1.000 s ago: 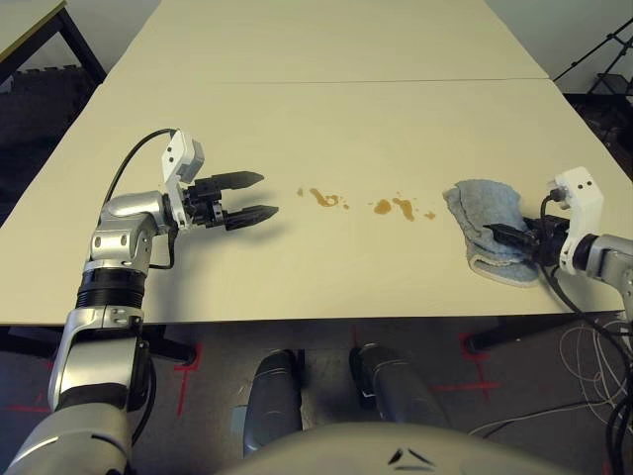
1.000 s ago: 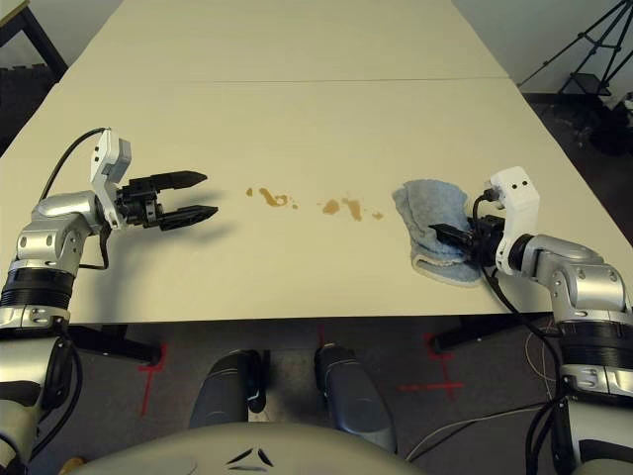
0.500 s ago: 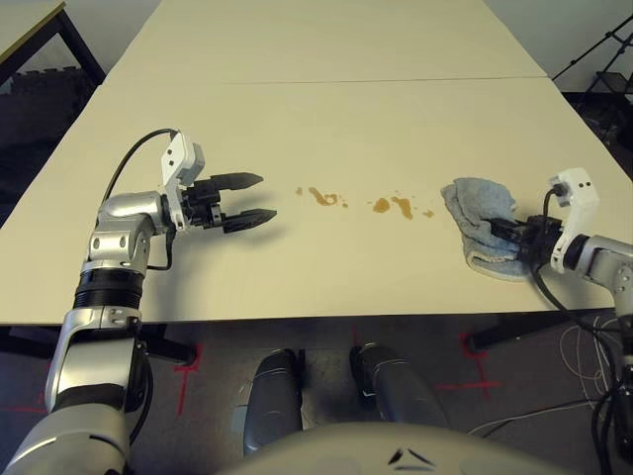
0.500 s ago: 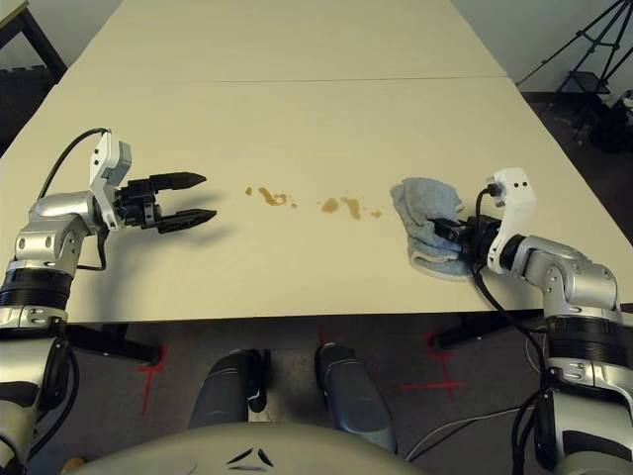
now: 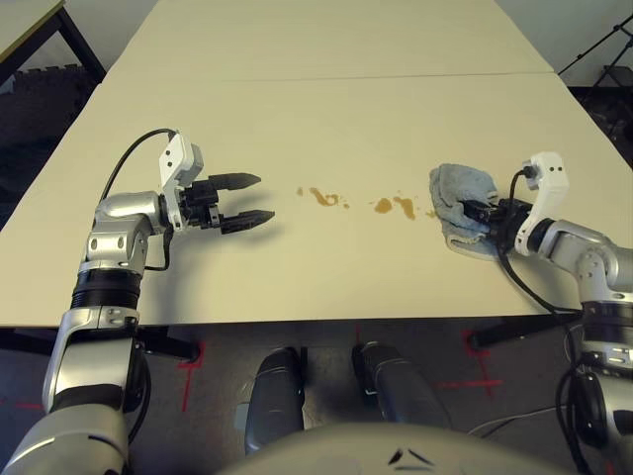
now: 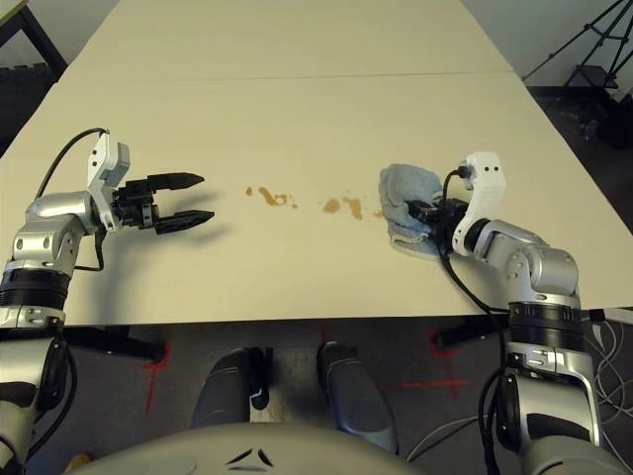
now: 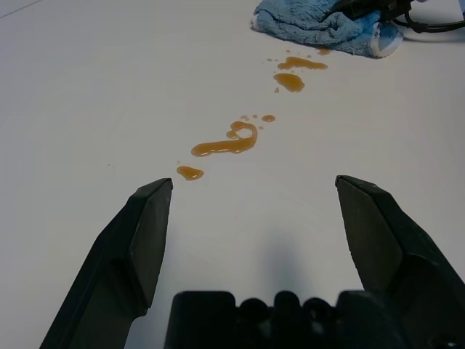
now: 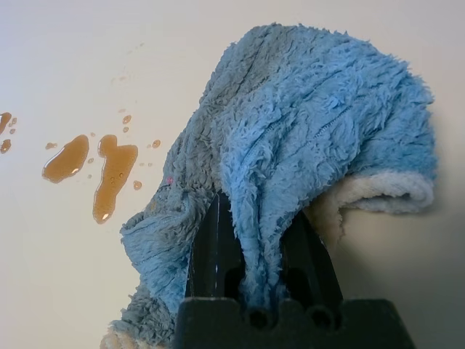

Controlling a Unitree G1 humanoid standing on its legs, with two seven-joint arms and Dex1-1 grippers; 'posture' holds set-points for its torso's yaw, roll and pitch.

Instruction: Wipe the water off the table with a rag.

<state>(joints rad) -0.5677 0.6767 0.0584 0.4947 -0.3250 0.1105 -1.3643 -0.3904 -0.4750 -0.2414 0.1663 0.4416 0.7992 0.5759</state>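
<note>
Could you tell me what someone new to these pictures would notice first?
Probably the blue rag, pinched in the right gripper on the robot's right side of the pale table. Next come the amber splotches of water, strung out across the middle towards the rag. The left gripper stands out too, open and empty at the robot's left of the spill.
</note>
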